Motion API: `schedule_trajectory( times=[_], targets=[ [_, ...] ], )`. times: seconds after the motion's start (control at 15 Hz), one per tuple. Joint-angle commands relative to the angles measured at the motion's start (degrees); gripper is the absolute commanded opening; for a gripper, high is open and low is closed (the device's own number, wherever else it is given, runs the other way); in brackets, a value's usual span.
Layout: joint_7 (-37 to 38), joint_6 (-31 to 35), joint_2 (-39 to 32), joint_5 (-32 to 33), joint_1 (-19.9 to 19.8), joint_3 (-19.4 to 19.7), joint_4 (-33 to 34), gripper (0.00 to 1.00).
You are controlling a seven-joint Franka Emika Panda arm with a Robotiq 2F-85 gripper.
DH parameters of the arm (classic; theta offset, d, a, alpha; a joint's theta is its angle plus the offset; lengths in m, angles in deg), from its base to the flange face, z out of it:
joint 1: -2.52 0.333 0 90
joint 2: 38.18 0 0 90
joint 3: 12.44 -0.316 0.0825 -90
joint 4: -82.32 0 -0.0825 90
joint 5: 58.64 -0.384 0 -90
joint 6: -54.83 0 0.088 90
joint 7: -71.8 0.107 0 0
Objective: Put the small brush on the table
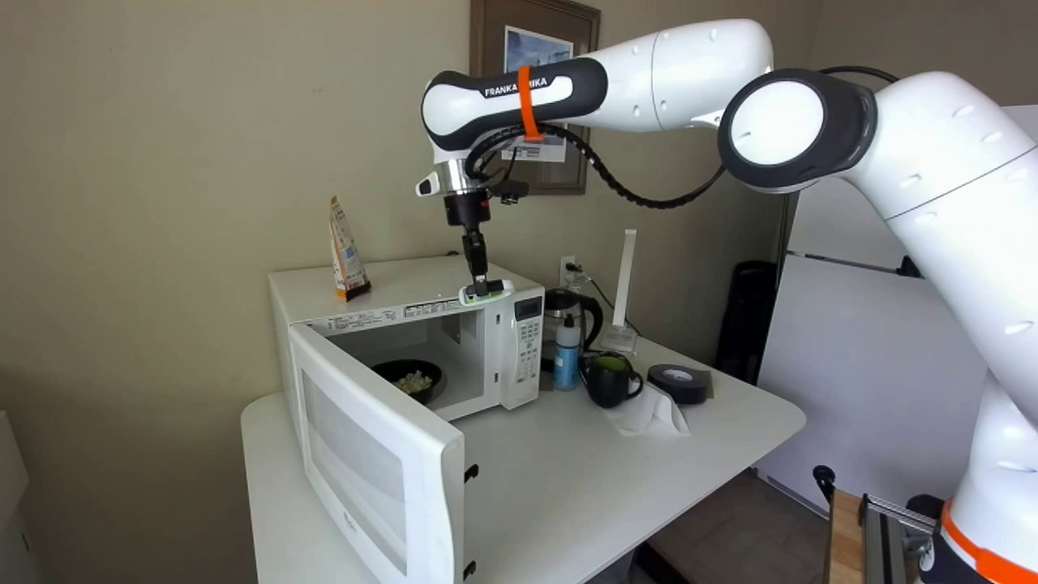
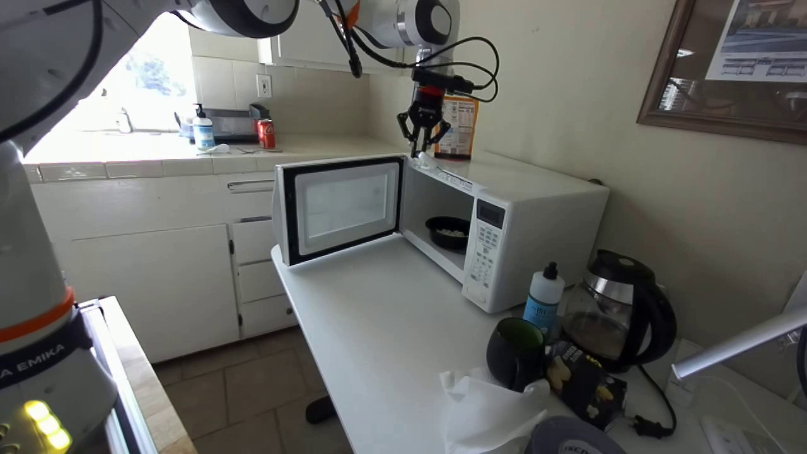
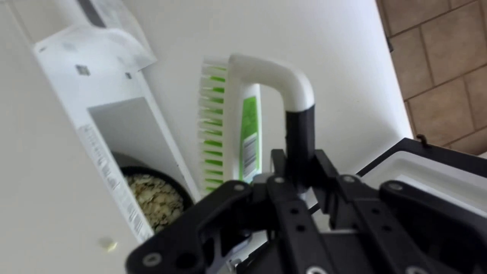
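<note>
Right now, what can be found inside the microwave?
A dark bowl holding pale pieces, perhaps popcorn. What lies under the pieces, and under the bowl itself, cannot be seen.

That brush (image 3: 233, 125) is white, black grip section, pale bristles striped green, green label with a striped barcode. Gripper (image 3: 300, 160) black, grey screws. Table (image 1: 568, 478) plain white, microwave (image 2: 539, 217) too, dark display. Bowl (image 2: 443, 242) black, popcorn (image 3: 156, 201) off-white. Mug (image 2: 516, 356) black outside, green inside. Bottle (image 2: 543, 299) near it: white, blue label, black top. Bag (image 1: 347, 255) orange and white, dark base. Arm (image 1: 689, 81) white, black sections, orange strap. Lights (image 2: 47, 425) yellow. Wall (image 1: 146, 178) beige from where I stand, picture frame (image 2: 665, 57) brown. Floor tiles (image 3: 451, 53) brown, darker grout lines.
</note>
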Motion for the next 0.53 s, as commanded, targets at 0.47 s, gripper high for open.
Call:
schedule_trajectory(
  times=[0.47],
  targets=[
    [1.32, 4.83, 11.13, -13.72, -9.65, 2.43, -32.81, 0.05]
  ],
)
